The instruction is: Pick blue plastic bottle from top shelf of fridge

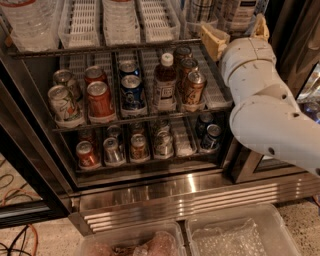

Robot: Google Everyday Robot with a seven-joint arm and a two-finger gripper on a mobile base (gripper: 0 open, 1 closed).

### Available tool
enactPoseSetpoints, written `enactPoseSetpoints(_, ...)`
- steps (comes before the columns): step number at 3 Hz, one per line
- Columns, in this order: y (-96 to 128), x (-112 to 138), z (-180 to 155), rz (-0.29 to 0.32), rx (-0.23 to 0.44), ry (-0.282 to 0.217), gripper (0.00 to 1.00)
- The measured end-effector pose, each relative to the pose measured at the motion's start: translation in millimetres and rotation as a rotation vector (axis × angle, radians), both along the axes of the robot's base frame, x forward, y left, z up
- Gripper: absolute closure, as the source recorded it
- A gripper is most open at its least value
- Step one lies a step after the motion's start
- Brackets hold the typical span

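Observation:
The fridge [60, 165] stands open before me. Its top shelf [125, 46] carries white slotted lane dividers [85, 22]. At the shelf's right end stand bottles cut off by the frame's top edge; the one with a white-and-blue label looks like the blue plastic bottle [240, 9]. My gripper [238, 33] is at the front edge of the top shelf, just below that bottle. Its tan fingers [214, 40] stand wide apart and hold nothing. My white arm [270, 120] covers the fridge's right side.
Clear ribbed water bottles [30, 22] stand top left. The two lower racks hold several soda cans [100, 97] and a brown-drink bottle with white cap [164, 82]. A steel base grille [190, 200] runs below. Two clear plastic bins [235, 232] sit on the floor.

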State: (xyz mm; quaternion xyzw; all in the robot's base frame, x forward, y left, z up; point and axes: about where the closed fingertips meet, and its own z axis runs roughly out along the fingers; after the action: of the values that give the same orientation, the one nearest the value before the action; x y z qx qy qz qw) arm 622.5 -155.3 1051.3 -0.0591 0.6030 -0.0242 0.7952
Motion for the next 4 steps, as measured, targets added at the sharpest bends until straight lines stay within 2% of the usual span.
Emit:
enactPoseSetpoints(1,-3,6,-1,-0.012,-0.004,-0.006,0.28)
enactPoseSetpoints(2,-10,16,0,-0.034,-0.005,-0.014,0.26)
enactPoseSetpoints(3,-23,29,2,-0.069,-0.003,-0.027,0.27)
enactPoseSetpoints(4,-29,31,4,-0.085,-0.002,-0.031,0.28)
